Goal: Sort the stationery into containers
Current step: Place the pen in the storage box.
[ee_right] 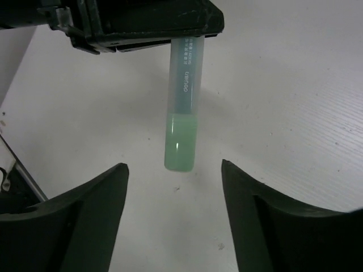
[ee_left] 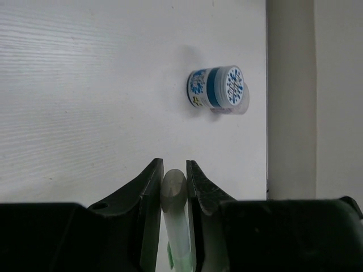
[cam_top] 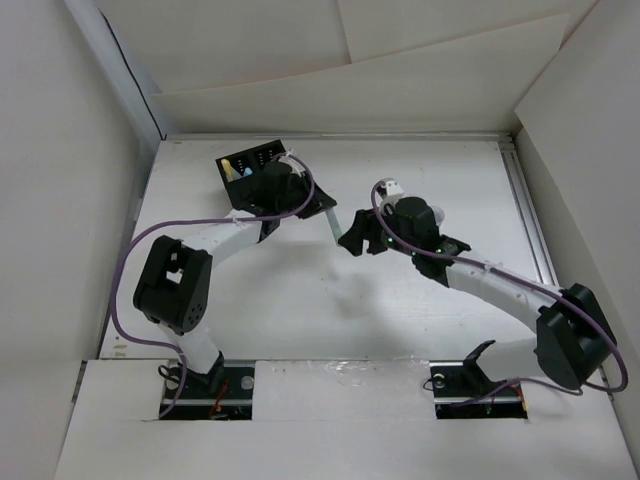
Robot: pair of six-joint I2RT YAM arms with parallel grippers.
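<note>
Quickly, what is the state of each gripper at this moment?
Left gripper: closed, holding the green-ended stick.
Right gripper: open, holding nothing.

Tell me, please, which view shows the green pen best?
Right wrist: most of the pen shows, green end down. Left wrist shows only its grey end in the left gripper; top, a sliver.

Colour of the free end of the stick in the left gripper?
Translucent green; the rest of the stick is pale grey. Best in the right wrist view.
</note>
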